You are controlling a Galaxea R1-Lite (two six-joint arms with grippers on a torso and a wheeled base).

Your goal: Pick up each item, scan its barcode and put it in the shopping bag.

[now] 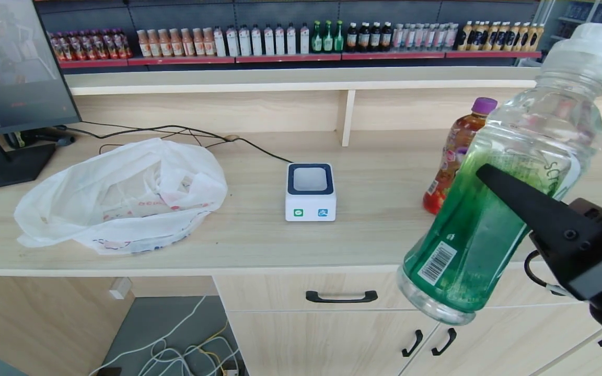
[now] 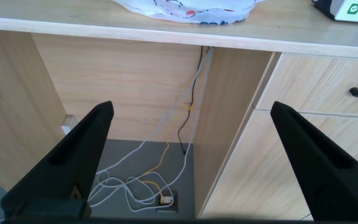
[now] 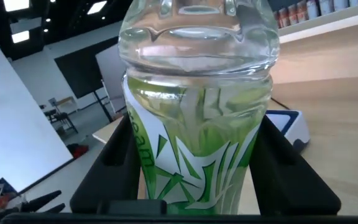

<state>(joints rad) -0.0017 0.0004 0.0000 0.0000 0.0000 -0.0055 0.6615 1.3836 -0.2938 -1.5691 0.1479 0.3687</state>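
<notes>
My right gripper (image 1: 510,196) is shut on a clear bottle with a green label (image 1: 494,209), held tilted in the air at the right, above the counter's front edge, barcode facing the head camera. The same green-label bottle (image 3: 197,124) stands between the black fingers (image 3: 114,168). A white barcode scanner (image 1: 310,192) sits mid-counter. The white shopping bag (image 1: 123,196) lies open at the left. A brown drink bottle with a purple cap (image 1: 455,151) stands behind the held one. My left gripper (image 2: 191,162) hangs open below the counter, with nothing between its fingers.
A monitor (image 1: 13,68) on a black stand occupies the far left, with cables (image 1: 175,130) running behind the bag. Drawers with black handles (image 1: 341,297) lie under the counter (image 1: 374,172). Loose wires (image 2: 148,180) lie on the floor. A shelf of bottles (image 1: 301,36) lines the back.
</notes>
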